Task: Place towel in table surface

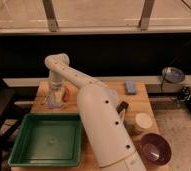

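The towel (52,101) is a pale blue-grey cloth at the far left of the wooden table (104,95), bunched up with its lower end on the surface. My gripper (54,90) points down right over the towel at its top. The white arm reaches from the lower right across the table to it.
An orange object (65,93) lies just right of the towel. A green tray (49,140) sits at the front left. A blue sponge (130,87), a small black object (121,107), a white cup (142,121) and a purple bowl (154,148) are to the right. A metal bowl (173,75) stands off the table.
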`<state>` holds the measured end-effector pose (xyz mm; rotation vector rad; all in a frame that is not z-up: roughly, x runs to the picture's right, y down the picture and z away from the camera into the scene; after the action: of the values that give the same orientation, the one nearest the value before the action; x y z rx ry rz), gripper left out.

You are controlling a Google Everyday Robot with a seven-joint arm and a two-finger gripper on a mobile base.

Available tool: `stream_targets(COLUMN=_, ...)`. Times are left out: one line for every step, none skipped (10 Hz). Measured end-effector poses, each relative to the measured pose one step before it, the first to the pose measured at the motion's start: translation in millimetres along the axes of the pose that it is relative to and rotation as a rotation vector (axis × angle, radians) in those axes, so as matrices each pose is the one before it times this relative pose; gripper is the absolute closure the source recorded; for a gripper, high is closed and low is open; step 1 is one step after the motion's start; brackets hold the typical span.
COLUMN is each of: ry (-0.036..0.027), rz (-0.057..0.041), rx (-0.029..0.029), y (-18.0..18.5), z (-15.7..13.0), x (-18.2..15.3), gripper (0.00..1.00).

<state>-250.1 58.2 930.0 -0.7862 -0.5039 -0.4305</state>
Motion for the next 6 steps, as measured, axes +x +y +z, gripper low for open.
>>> stream_targets(ry=-0.01090, rz=0.03018, rx=-0.01766, y=-0.24, z=16.80, x=5.69, gripper=0.34)
stream_targets(ry=-0.00796, rz=0.01781, rx=-0.00820, y=0.51, z=7.82, x=3.83, gripper=0.34)
stream_targets(ry=-0.02499, rz=0.03648, rx=-0.00878, y=1.22, z=8.51, x=8.39, gripper=0.34)
stream_targets(ry=-0.00819, rz=0.01735, rx=-0.00040, y=-1.32, z=4.65, x=4.93, gripper=0.34)
stream_targets(ry=0.00224, rz=0.00412, rx=-0.00234, y=0.41, z=1.21, x=2.44, gripper=0.35)
stream_targets(ry=0.00299, rz=-0.00361, rx=-0.00256, y=-0.20, z=-0.74, x=-2.16, gripper=0.39)
